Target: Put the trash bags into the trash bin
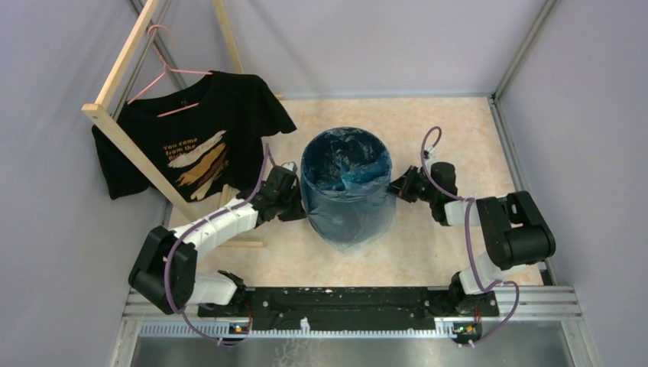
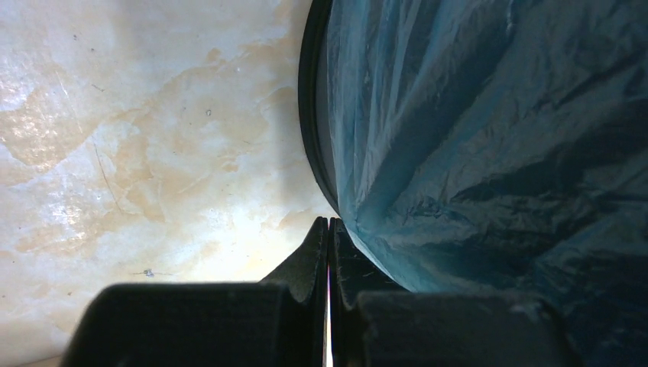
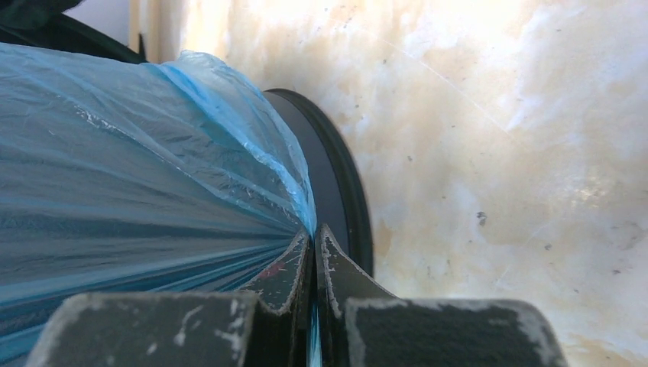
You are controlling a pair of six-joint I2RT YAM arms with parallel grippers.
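**Position of task items.** The trash bag (image 1: pixel 348 210) is draped over the trash bin (image 3: pixel 328 183), which stands upright at mid-table (image 1: pixel 451 245). Film is seen sagging into the mouth and hanging down the outer wall. In both wrist views a band of bare dark wall shows beyond the bag's hem.

**Right gripper (image 3: pixel 313 231).** The fingers are pressed together with a strip of blue film clamped between them, just beside the bin's right wall. The film is drawn into taut pleats that run toward the pinch.

**Left gripper (image 2: pixel 329 222).** The fingers are closed and the tips lie against the bag's edge at the bin's left wall. Whether film is caught between them cannot be confirmed (only a thin pale line is seen in the seam).

**Step in hand, as judged.** The hem is being drawn down the outside of the bin so that the bag sits as a liner.

**Recommendations.**
- The pull should be applied evenly on both sides and directed down along the wall, so that the bin is not tipped or dragged sideways.
- Tension at the right pinch should be kept modest, since such thin film is likely to tear where it is gathered.
- The left hold should be verified before it is loaded.

**Other items.** The black T-shirt (image 1: pixel 199 141) hangs well apart at the far left and is not concerned.
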